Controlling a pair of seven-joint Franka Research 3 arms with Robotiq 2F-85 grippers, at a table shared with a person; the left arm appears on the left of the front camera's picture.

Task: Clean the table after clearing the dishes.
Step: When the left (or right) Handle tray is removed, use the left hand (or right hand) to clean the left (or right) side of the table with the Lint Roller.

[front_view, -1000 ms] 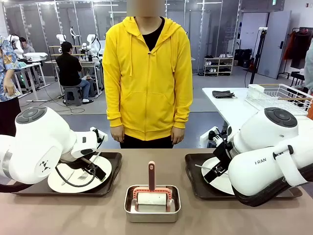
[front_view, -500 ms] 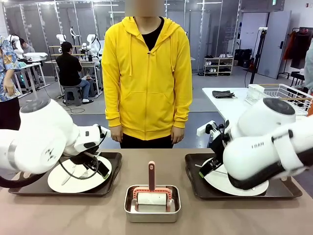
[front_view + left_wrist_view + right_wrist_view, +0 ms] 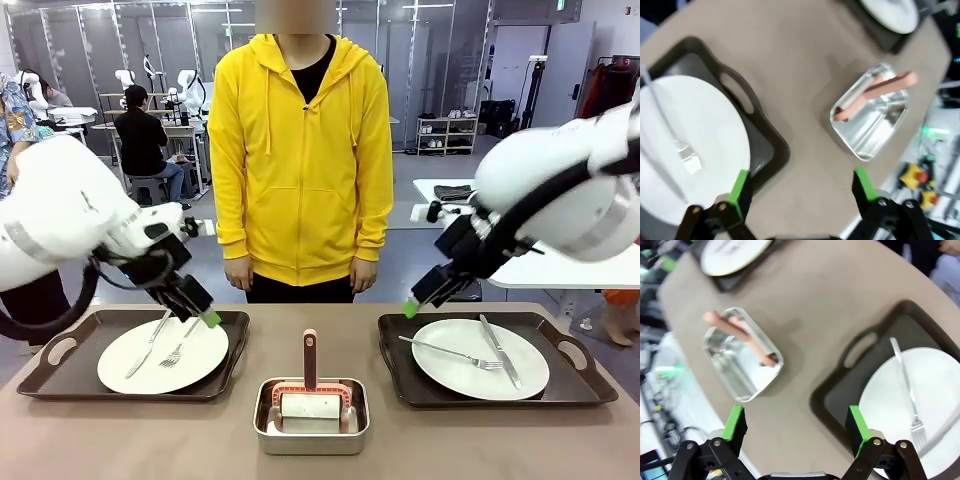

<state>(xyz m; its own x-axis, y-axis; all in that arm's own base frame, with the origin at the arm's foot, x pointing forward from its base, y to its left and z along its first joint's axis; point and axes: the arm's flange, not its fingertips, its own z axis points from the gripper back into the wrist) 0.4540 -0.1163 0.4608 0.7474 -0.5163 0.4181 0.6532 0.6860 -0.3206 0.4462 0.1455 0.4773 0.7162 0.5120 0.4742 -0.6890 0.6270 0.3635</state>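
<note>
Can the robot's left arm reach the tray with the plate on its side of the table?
Probably yes. The left gripper hangs open well above the left tray, at the end nearest the middle of the table, with nothing between them.

White plates (image 3: 205,345); brown trays (image 3: 75,380); taupe table (image 3: 450,440)

No word, brand, number or sign can be read in any view. A small dark mark on the left arm (image 3: 60,210), at the frame's left, is too small to make out.
</note>
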